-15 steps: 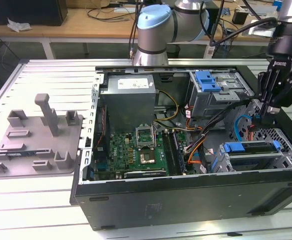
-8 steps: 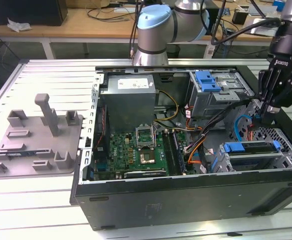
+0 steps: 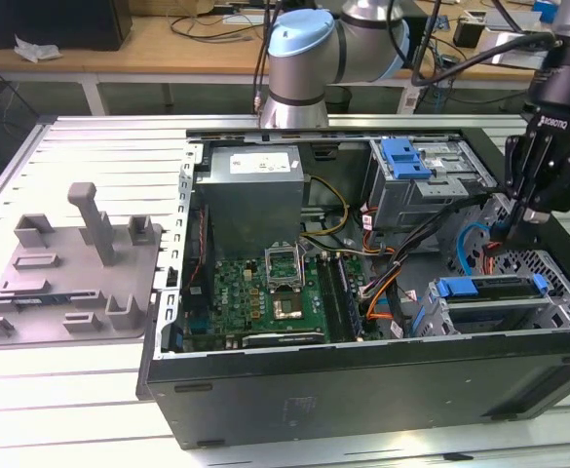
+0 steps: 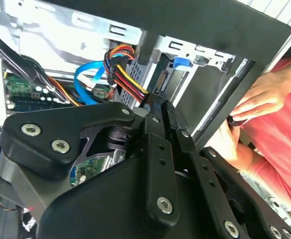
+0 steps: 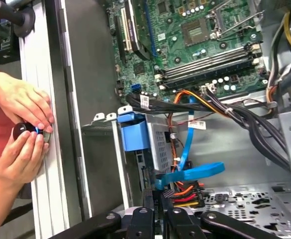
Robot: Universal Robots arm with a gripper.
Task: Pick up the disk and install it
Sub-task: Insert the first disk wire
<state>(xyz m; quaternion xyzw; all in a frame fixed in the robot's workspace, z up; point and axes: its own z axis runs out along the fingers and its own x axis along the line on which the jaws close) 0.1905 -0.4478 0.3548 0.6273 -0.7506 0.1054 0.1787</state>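
The disk (image 3: 489,294) sits in its blue carrier inside the drive bay at the case's near corner, on the exterior view's right. In the first wrist view the drive bay shows its perforated metal side behind the carrier's blue tab. My gripper (image 3: 514,222) hangs just behind that bay, at about the height of the case's upper rim. Its black fingers (image 4: 157,112) are nearly closed, most likely on something between them. My gripper (image 5: 154,196) has its tips beside the blue data cable (image 5: 187,174) and the red, yellow and black power plug (image 5: 185,195) at the disk's end.
The open computer case (image 3: 362,390) holds a green motherboard (image 3: 265,292), a grey power-supply box (image 3: 253,195) and an upper drive cage with a blue latch (image 3: 404,156). A grey fixture plate (image 3: 70,273) lies at the exterior view's left. A person's hands (image 5: 23,124) hold a small black object at the case rim.
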